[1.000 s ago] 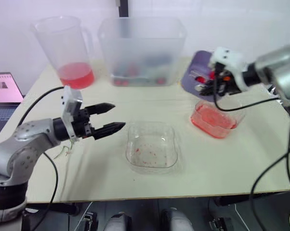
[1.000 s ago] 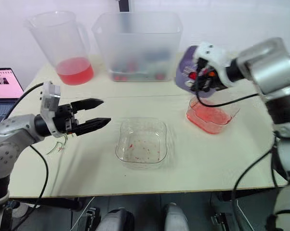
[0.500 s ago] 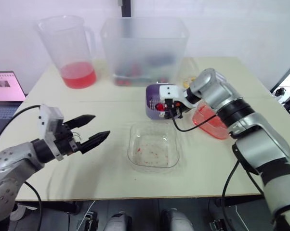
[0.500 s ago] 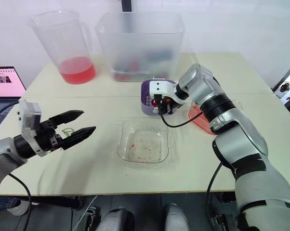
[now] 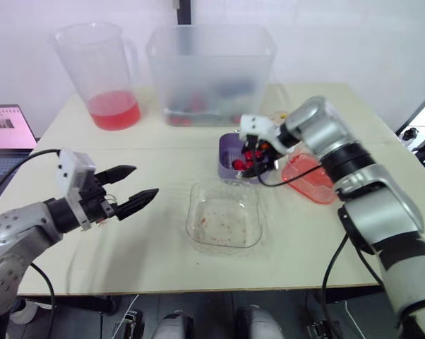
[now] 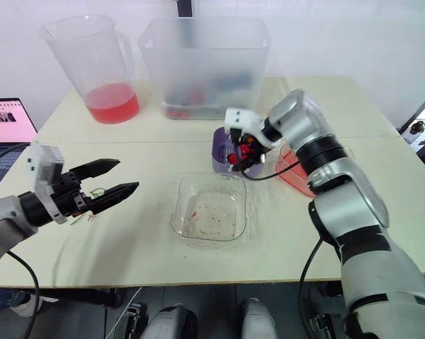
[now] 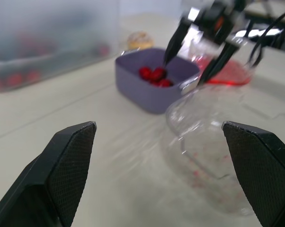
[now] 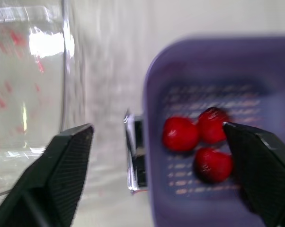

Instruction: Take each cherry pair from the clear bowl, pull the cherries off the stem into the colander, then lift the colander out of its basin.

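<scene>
The purple colander [image 5: 231, 152] stands on the table between the clear bowl [image 5: 223, 223] and the frosted tub, with a few red cherries [image 8: 199, 141] lying in it. My right gripper [image 5: 257, 159] hangs open over the colander's rim, one finger inside and one outside, gripping nothing. The basin [image 5: 309, 178], holding red liquid, sits just right of the colander. The clear bowl has only red smears on its bottom. My left gripper [image 5: 145, 181] hovers open and empty over the table to the left of the bowl, pointing toward it.
At the back left is a pitcher [image 5: 99, 70] with red liquid, and the large frosted tub [image 5: 211, 74] stands at the back centre. A laptop [image 5: 8, 127] sits off the table's left edge. Cables trail from both arms.
My right gripper carried the colander from above the basin leftward, set it on the table and opened. The left gripper stayed open, roughly in place. The camera shifted.
</scene>
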